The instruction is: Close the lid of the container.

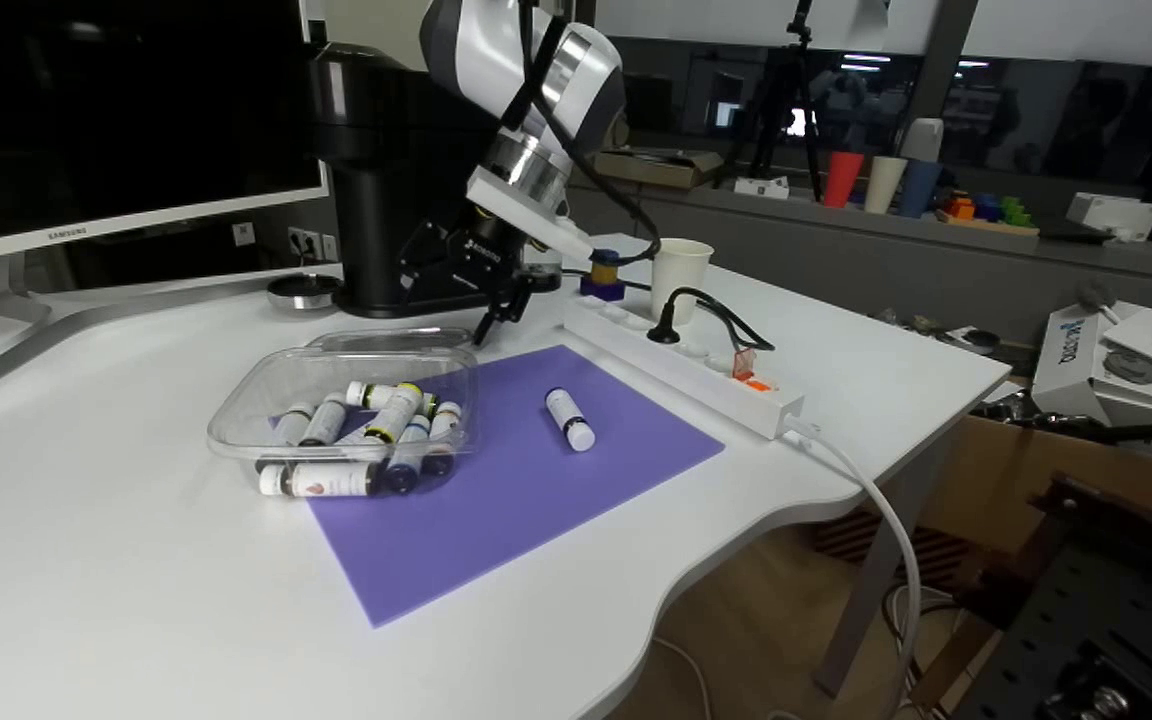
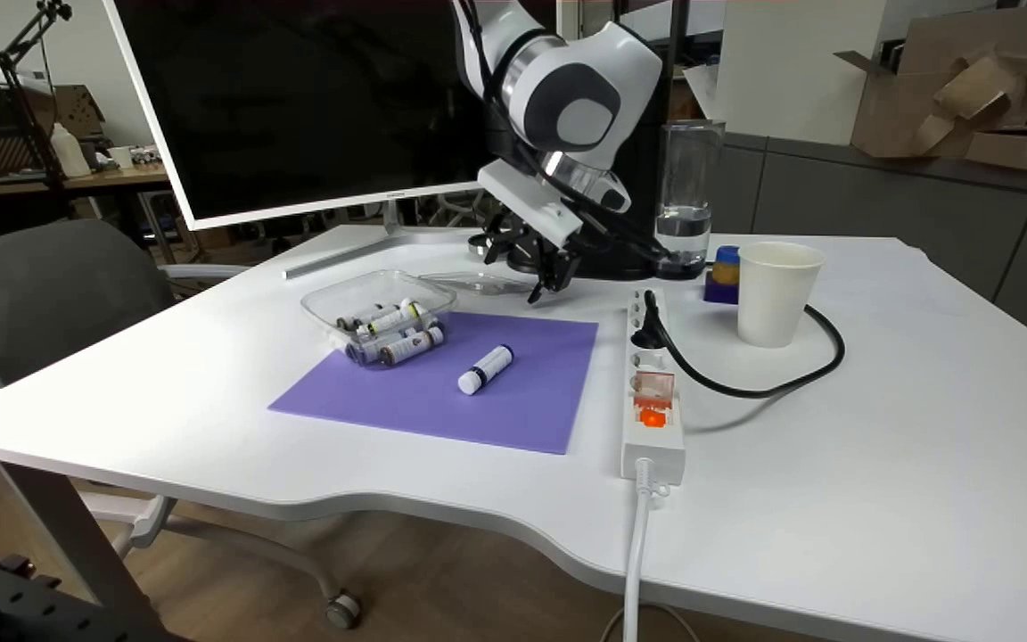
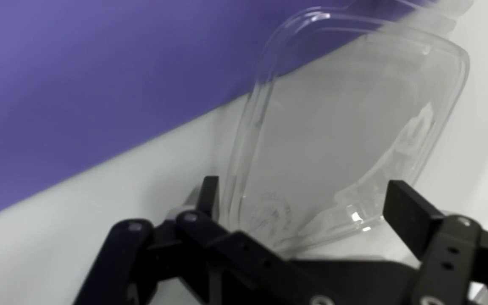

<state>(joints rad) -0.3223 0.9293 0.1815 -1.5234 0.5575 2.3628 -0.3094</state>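
The clear container (image 1: 338, 452) stands partly on the purple mat with its top open and several marker tubes inside. It also shows in an exterior view (image 2: 324, 309). The thin transparent lid (image 1: 391, 340) lies folded back behind the container, low over the table; it also shows in an exterior view (image 2: 482, 283). In the wrist view the lid (image 3: 333, 110) stretches away from the jaws. My gripper (image 3: 307, 197) is open, one finger beside the lid's left edge and one by its right near corner. In both exterior views the gripper (image 1: 446, 305) (image 2: 516, 272) is tilted low at the lid's far end.
A purple mat (image 1: 496, 510) bears a loose white tube (image 1: 570, 419). A white power strip (image 1: 681, 365) and a paper cup (image 1: 679, 280) stand beside it. A black appliance (image 1: 371, 200) is close behind the gripper. A monitor (image 2: 326, 107) stands at the back.
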